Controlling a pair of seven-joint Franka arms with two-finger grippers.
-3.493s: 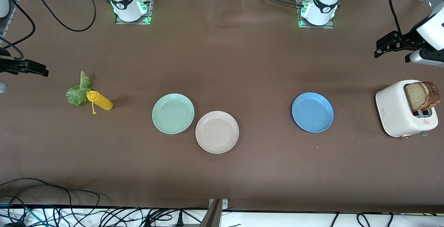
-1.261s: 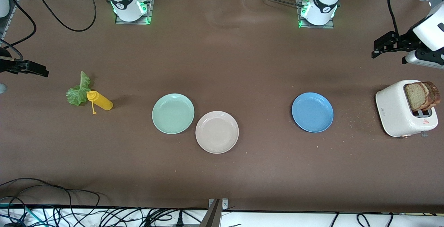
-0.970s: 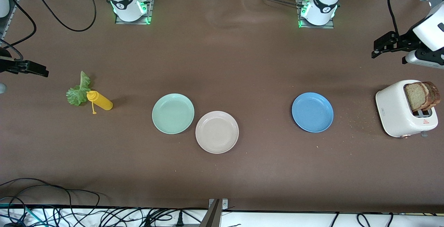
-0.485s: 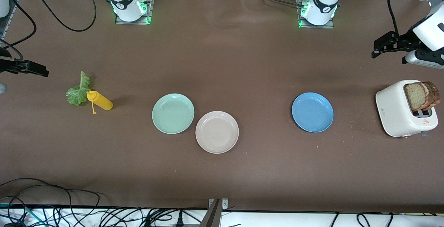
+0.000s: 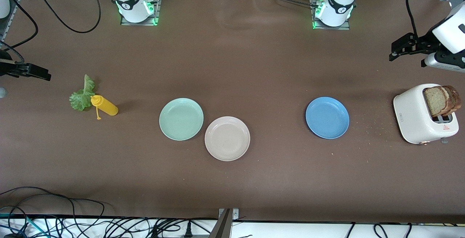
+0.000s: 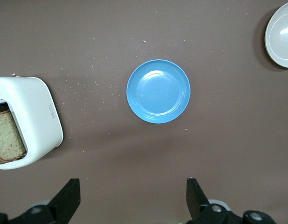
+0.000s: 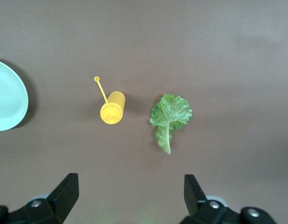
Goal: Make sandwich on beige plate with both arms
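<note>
Beige plate (image 5: 227, 138) bare beside green plate (image 5: 181, 119); bread (image 5: 439, 101) in toaster (image 5: 417, 116), lettuce (image 5: 83, 94) touching bottle (image 5: 104, 105); L gripper (image 6: 132, 198) & R gripper (image 7: 129, 196) spread wide, high above table.

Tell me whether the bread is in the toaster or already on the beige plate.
In the toaster. Both bread slices stand up out of the slots of the white toaster; the beige plate is bare.
</note>
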